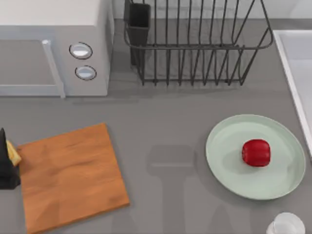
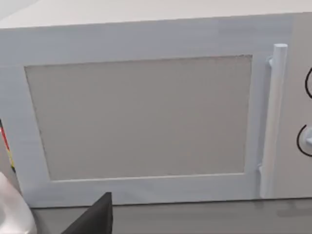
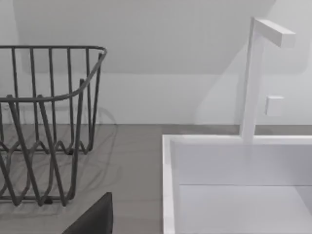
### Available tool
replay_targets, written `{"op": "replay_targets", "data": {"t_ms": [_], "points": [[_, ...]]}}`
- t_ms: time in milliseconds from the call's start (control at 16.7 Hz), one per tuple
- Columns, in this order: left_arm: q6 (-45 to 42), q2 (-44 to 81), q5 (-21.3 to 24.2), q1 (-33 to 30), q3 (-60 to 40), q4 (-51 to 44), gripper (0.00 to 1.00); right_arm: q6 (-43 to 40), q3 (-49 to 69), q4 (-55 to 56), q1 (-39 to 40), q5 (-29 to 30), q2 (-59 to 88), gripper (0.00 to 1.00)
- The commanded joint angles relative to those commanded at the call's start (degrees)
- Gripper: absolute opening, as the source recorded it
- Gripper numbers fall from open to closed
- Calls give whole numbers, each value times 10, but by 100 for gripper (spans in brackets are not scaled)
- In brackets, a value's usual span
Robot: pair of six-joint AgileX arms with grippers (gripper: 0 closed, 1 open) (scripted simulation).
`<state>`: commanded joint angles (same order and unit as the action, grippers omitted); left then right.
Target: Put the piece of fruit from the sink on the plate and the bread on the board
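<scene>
Top view, left to right: at the surface's left edge, the left tool (image 1: pixel 7 158) is by a small yellow bread block (image 1: pixel 13 153) beside the orange-brown wooden board (image 1: pixel 70 178). A glossy red fruit (image 1: pixel 256 152) rests on the mint-green round plate (image 1: pixel 229 146). The white sink's rim (image 1: pixel 291 73) lies far right.

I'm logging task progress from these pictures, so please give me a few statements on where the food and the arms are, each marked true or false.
1. The piece of fruit lies on the plate. True.
2. The bread rests in the middle of the board. False: it is at the board's left edge, by the left gripper.
3. The fruit is in the sink. False: it is on the plate.
4. The dish rack stands between microwave and sink. True.
</scene>
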<state>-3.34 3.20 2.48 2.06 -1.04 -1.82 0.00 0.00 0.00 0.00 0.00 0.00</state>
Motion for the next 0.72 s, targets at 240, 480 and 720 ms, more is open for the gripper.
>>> {"op": "replay_targets", "data": {"t_ms": [240,480,720], "points": [[-128,119,76,77,-53,-49,100,0,0,0,0,0,0,100],[-344,313,184,181,-128,-125,100,0,0,0,0,0,0,100],[-571,510,307,287,-225,-202,100,0,0,0,0,0,0,100]]}}
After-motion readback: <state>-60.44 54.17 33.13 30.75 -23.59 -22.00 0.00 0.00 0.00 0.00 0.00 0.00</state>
